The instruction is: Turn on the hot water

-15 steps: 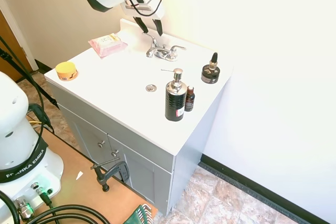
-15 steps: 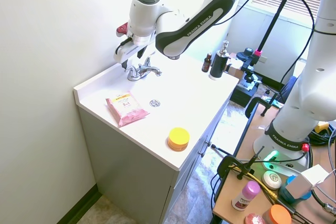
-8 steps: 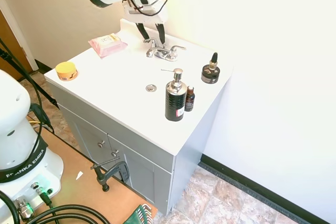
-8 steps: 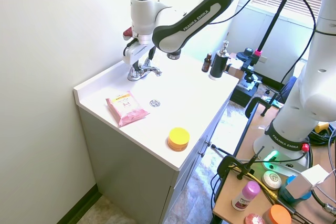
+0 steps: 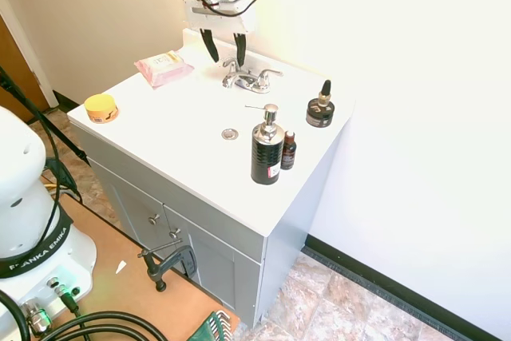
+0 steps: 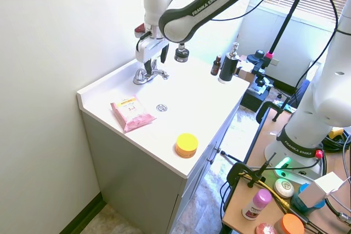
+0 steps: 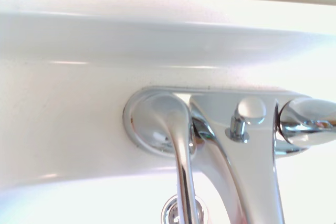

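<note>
The chrome faucet [image 5: 252, 80] [image 6: 149, 75] stands at the back of the white vanity top [image 5: 184, 129]. Its left lever, the hot water handle [image 5: 232, 68] [image 7: 181, 150], points forward toward the drain [image 5: 230, 133] in the wrist view. The spout [image 7: 247, 177] and the right lever [image 7: 310, 121] lie beside it. My gripper [image 5: 224, 51] [image 6: 156, 60] hangs open just above the left lever, one finger on each side, holding nothing. No water shows at the spout.
A pink wipes pack [image 5: 163, 67] and a yellow tub [image 5: 101, 107] lie to the faucet's left. A black pump bottle [image 5: 266, 149], a small brown bottle [image 5: 288, 151] and a black dropper jar [image 5: 320, 109] stand to its right. The backsplash and wall are close behind.
The gripper came down onto the faucet's left lever, then turned about its own axis. Its wrist now stands more upright over the lever with the fingers still spread.
</note>
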You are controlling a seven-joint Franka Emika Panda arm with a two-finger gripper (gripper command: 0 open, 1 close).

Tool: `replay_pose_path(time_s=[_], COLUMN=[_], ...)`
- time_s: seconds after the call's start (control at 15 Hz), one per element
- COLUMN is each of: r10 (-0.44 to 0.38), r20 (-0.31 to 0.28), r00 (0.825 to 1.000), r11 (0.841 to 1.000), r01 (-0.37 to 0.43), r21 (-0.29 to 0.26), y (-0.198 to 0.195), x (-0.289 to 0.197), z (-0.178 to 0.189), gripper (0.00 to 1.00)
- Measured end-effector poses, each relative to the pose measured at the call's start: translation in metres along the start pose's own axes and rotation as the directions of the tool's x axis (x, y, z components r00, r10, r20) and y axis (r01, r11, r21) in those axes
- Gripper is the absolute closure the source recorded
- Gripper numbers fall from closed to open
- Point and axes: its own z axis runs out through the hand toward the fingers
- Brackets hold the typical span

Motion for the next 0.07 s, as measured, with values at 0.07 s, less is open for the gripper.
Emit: replay_pose_path(time_s=[0.07], r10=[0.024], r20=[0.024], r00=[0.999], r11=[1.0], r01=[-0.024], r21=[0.0], y=[0.0126], x=[-0.0016], z=[-0.0063], gripper=[0.0])
